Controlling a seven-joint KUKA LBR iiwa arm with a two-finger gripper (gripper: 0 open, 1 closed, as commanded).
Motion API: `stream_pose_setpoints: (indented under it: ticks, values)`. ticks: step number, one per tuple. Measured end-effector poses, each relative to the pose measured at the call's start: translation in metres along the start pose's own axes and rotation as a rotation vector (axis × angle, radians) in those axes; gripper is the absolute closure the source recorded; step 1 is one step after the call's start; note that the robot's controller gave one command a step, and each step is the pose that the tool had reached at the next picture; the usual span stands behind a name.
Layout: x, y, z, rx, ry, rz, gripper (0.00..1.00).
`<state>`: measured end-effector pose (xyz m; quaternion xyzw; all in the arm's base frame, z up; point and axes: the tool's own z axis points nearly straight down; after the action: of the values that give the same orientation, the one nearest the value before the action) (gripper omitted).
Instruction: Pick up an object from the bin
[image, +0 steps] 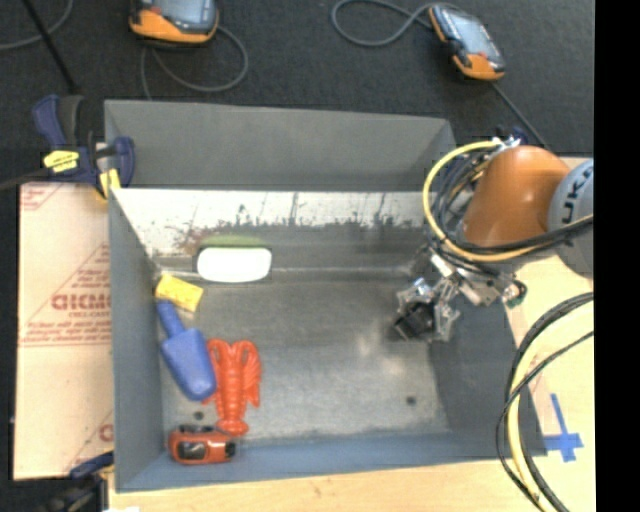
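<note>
The hand (424, 316) hangs low over the bare grey floor of the bin (320, 392), close to the wall on the arm's own side. Whether it is open or closed cannot be told from this angle, and nothing can be made out in its grip. No thing lies beneath it or just beside it, so a grasp here would likely close on bare metal.

Everything worth picking sits well apart from the hand, along the wall farthest from it:

- A white oval piece (233, 264) is the nearest of the lot, lying flat at the foot of the back wall.
- A yellow block (180, 292) is farther out, just beside the white piece and touching the handle end of a blue scoop (186, 356).
- A red lobster (236, 382) lies alongside the scoop, on its hand-facing side, touching or nearly so.
- An orange toy car (203, 446) rests in the far front corner, just past the lobster's tail.

To do the step well, I judge the hand should cross the bin before descending. The white piece looks the cleanest target, as it lies free of its neighbours. The lobster and scoop are crowded, so a grip there risks catching both or nudging one into the wall. The car is tight in its corner, leaving little room around it.
</note>
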<state>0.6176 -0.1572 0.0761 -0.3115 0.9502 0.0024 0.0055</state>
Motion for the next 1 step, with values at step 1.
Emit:
stream_pose_setpoints:
  ticks: [1]
  values:
    - [0.0000, 0.0000, 0.0000, 0.000, 0.000, 0.000, 1.00]
